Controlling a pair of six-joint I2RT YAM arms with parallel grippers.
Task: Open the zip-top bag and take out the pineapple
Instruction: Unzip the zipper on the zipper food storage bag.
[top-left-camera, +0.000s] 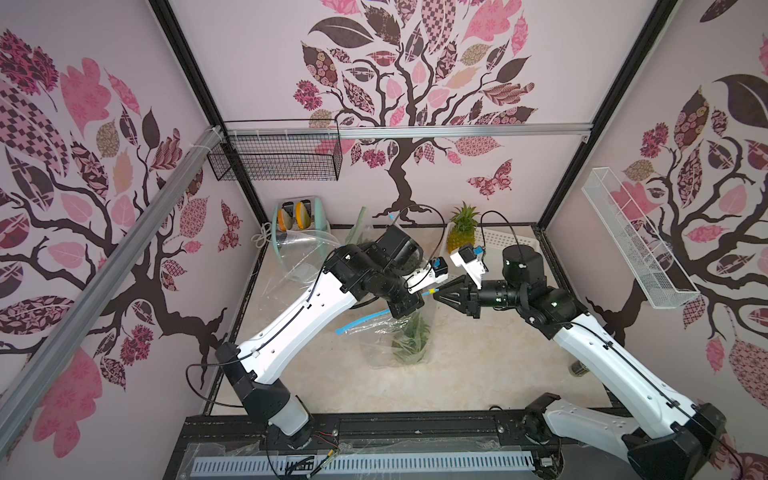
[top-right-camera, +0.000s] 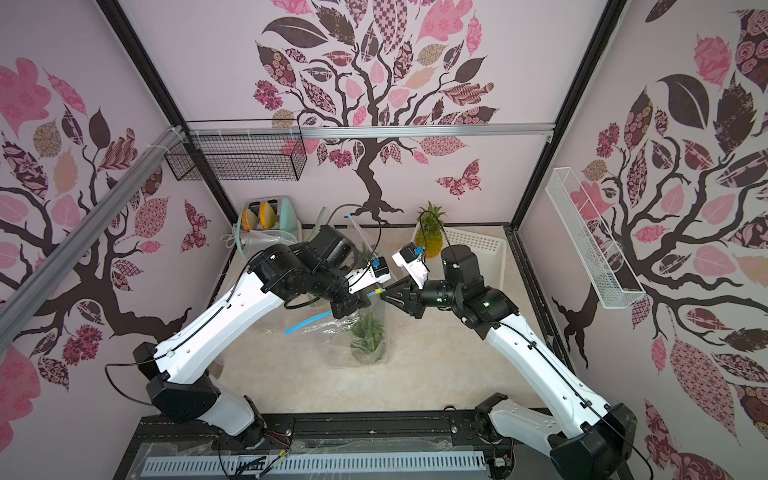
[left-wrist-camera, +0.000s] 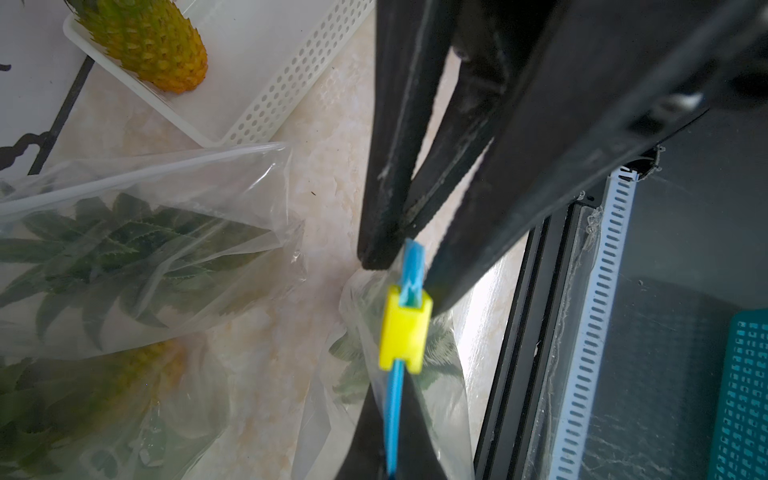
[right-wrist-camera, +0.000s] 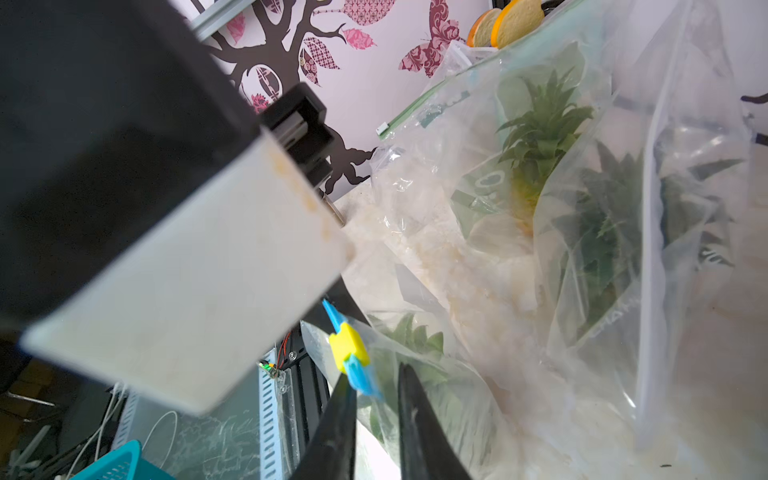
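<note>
Nearest us, the zip-top bag stands on the pale marble-look tabletop. The pineapple is inside it, green crown up. At the bag's top edge, the left gripper is clamped tight on the blue zip track, just beside the yellow slider. Facing it is the right gripper, its jaws a narrow gap apart around the track's free end. The blue tip lies against one finger, and we can't quite say the other touches. The slider sits between the two grippers. Further back we see other clear bags with green crowns showing through. A second pineapple stands upright in a white perforated tray, and a mint toaster holds two slices in the far corner. On the tree-patterned walls hang a black wire basket and a white mesh basket.
</note>
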